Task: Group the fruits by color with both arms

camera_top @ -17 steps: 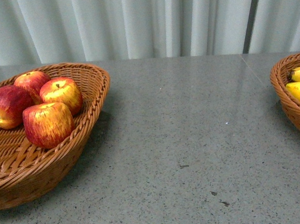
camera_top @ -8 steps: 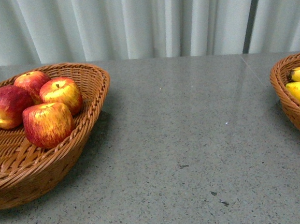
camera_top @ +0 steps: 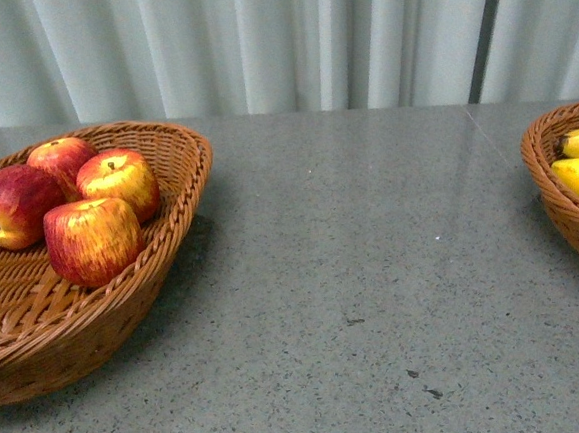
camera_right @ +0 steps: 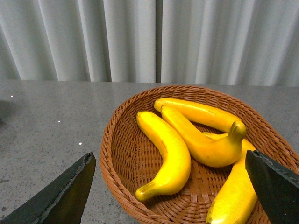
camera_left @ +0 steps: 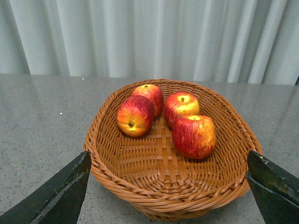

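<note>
On the worktop [camera_top: 374, 270], seen from the front, the apple basket [camera_top: 183, 200] sits at 9 o'clock and the banana basket [camera_top: 553, 181] at 3 o'clock, well apart, with bare grey surface between them. Four apples [camera_left: 194, 135] lie in the apple basket: three clustered toward the far side and touching, one nearer the middle. Four bananas [camera_right: 168, 149] lie in the banana basket, overlapping, dark tips partly showing.

Neither arm shows in the front view. Left gripper [camera_left: 168, 196] hovers above and just short of the apple basket, fingers [camera_left: 60, 196] wide apart, nothing held. Right gripper [camera_right: 173, 196] hovers likewise before the banana basket, fingers [camera_right: 65, 196] wide apart, empty.

Judgement: no loose fruit visible, colours already separated, so the task looks done or nearly so; the step in hand is likely clearing away. To do it well, both arms should lift straight up and back and stay high over the near rims, since catching the wicker could drag a basket. Fingers should stay spread so nothing gets pinched. The glossy apples would likely roll if the basket were bumped; the banana pile would likely shift less.
</note>
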You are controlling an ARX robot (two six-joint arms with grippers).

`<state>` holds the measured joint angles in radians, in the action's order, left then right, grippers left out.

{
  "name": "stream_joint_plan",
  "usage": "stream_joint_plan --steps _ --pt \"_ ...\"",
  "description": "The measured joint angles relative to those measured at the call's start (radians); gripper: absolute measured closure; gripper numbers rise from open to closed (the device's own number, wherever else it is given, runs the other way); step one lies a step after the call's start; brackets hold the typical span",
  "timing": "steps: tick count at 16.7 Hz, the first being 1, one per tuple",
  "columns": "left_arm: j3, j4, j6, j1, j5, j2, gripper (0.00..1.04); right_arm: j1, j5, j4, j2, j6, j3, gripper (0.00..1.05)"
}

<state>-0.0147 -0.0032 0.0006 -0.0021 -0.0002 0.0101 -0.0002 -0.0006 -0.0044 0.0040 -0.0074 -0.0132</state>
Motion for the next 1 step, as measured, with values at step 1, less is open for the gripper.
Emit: stream_joint_plan --steps 1 --pt "0.000 0.000 0.000 0.000 0.000 0.000 0.07 0.000 0.000 0.000 0.000 0.000 0.000 0.07"
